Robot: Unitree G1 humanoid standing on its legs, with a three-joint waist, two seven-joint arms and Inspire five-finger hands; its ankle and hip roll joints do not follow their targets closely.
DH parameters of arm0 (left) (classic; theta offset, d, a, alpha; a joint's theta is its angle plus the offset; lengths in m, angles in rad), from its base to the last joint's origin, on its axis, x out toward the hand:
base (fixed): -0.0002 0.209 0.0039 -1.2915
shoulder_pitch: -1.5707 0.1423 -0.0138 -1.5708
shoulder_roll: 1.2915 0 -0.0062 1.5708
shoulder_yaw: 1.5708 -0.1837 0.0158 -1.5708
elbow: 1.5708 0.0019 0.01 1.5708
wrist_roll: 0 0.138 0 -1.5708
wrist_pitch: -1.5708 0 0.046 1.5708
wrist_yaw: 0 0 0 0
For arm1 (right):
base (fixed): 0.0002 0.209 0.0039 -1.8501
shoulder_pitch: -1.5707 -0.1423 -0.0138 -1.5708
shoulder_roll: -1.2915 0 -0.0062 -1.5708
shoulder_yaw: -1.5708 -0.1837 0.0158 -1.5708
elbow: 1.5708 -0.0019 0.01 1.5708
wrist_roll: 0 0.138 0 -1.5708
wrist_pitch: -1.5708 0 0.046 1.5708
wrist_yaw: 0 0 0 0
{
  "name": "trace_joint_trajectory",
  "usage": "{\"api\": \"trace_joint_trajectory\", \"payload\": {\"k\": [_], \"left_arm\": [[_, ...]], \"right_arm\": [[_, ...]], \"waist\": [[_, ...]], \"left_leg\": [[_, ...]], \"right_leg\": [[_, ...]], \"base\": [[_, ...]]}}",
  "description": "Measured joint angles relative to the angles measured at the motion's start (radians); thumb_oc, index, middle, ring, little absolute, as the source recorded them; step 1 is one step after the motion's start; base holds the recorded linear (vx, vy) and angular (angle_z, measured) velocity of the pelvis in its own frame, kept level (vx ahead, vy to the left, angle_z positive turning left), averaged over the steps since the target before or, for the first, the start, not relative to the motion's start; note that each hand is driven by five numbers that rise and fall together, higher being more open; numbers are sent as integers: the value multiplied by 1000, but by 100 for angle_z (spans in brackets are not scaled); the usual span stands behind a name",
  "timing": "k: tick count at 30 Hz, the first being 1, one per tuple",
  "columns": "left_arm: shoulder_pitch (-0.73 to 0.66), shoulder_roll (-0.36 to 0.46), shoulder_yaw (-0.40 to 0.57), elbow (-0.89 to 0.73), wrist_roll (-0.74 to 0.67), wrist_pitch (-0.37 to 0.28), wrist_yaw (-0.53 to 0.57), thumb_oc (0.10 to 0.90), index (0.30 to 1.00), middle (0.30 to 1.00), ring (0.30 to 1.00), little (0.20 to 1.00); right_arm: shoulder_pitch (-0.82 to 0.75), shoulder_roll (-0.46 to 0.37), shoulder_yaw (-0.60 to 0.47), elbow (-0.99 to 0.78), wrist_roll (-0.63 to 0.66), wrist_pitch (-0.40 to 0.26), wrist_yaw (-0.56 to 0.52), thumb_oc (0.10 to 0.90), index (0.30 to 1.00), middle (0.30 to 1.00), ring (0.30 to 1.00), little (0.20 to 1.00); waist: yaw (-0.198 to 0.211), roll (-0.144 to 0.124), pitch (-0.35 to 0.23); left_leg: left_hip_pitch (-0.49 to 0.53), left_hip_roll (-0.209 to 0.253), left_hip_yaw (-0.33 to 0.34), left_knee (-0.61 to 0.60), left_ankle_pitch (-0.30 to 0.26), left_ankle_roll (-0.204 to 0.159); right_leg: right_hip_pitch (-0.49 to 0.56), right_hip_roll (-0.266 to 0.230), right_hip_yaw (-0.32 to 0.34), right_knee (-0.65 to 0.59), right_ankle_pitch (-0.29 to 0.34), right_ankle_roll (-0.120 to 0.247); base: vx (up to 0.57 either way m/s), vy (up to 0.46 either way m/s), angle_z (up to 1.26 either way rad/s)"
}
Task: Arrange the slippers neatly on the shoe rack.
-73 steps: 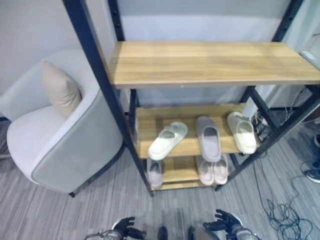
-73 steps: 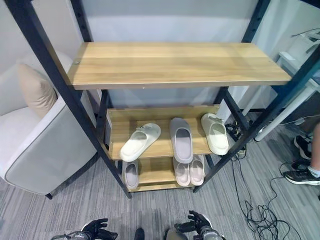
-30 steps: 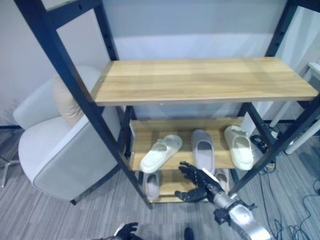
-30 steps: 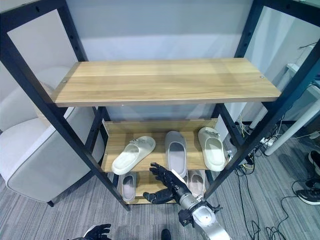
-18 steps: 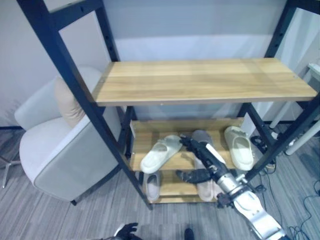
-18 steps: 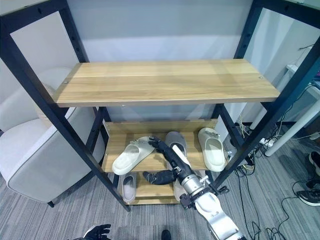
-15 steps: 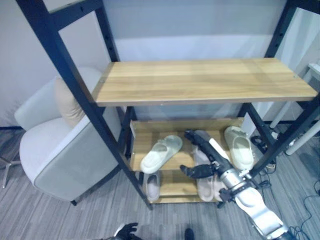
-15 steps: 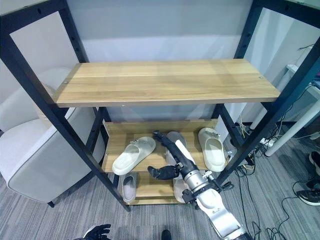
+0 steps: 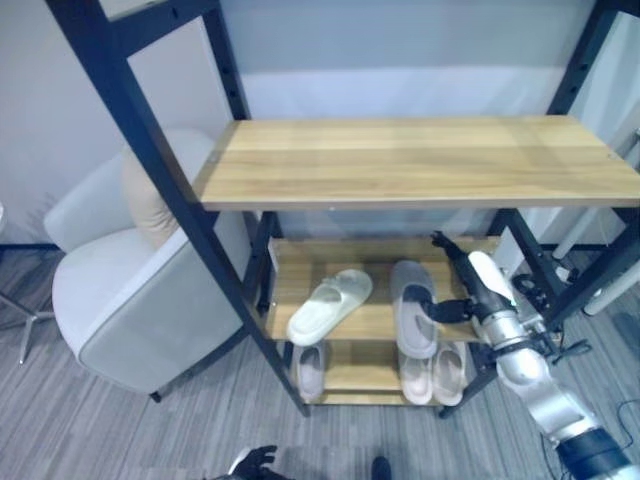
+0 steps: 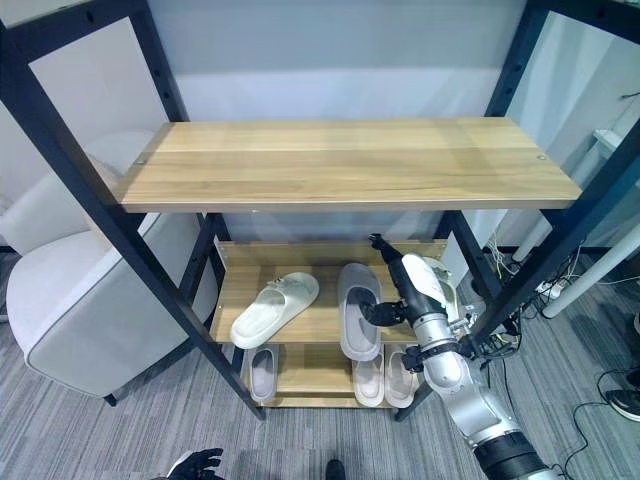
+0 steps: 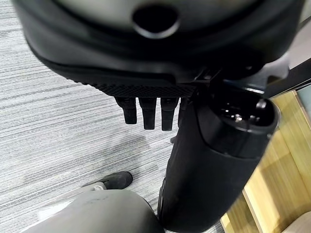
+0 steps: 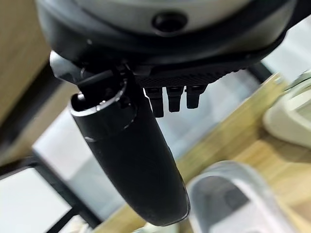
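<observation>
The right robot hand (image 10: 392,288), fingers straight and thumb spread, is reaching into the shoe rack (image 10: 330,165) middle shelf beside the grey slipper (image 10: 358,310), covering a cream slipper behind it, while another cream slipper (image 10: 274,308) is lying askew near the armchair (image 10: 80,300).

right hand (image 10: 392,290) now reaching onto the middle shelf (image 10: 300,318) between the grey slipper (image 10: 359,310) and the right white slipper (image 10: 437,280), having swung rightward from beside the left white slipper (image 10: 274,309), that slipper lying at the same slant as before
</observation>
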Motion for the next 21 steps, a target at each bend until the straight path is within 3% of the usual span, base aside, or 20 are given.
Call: {"api": "trace_joint_trajectory", "payload": {"k": [8, 14, 15, 17, 18, 21], "left_arm": [[-3, -4, 10, -4, 0, -2, 0, 800, 900, 900, 900, 900], [-9, -6, 3, -8, -1, -4, 1, 800, 900, 900, 900, 900], [-10, -5, 3, -8, -1, -4, 1, 800, 900, 900, 900, 900], [-15, -5, -1, -7, -1, -3, 1, 800, 900, 900, 900, 900], [-17, -4, -6, -8, -2, -3, 1, 800, 900, 900, 900, 900], [-22, -2, -10, -8, -2, -4, 1, 800, 900, 900, 900, 900]], "right_arm": [[-16, 0, -15, 96, -4, 37, -25, 800, 900, 900, 900, 900], [-136, 1, 18, 254, 9, 44, -38, 800, 900, 900, 900, 900], [-150, 1, 26, 269, 11, 45, -39, 640, 660, 660, 660, 660], [-170, 1, 32, 291, 26, 45, -39, 499, 448, 448, 448, 448], [-181, 1, 36, 304, 39, 45, -39, 400, 300, 300, 300, 300], [-194, 1, 47, 330, 50, 45, -38, 400, 300, 300, 300, 300]], "waist": [[17, 11, 9], [23, 17, 19], [23, 16, 19], [28, 14, 21], [33, 13, 22], [43, 9, 25]], "left_leg": [[-17, -1, -14, 0, 2, -1], [-32, -1, -24, 0, 4, -3], [-34, -1, -24, 0, 4, -3], [-35, 0, -24, 0, 4, -3], [-35, 0, -24, 0, 4, -3], [-35, -1, -24, 0, 4, -3]], "right_leg": [[-12, -3, -13, 0, -3, 3], [-22, -3, -24, 0, -5, 6], [-25, -3, -24, 0, -5, 6], [-26, -3, -24, 0, -6, 6], [-26, -3, -25, 0, -6, 7], [-26, -3, -25, 0, -7, 9]], "base": [[17, 6, 4], [8, 6, 5], [0, 0, 0], [0, 0, 0], [31, 4, -1], [11, 2, 0]]}}
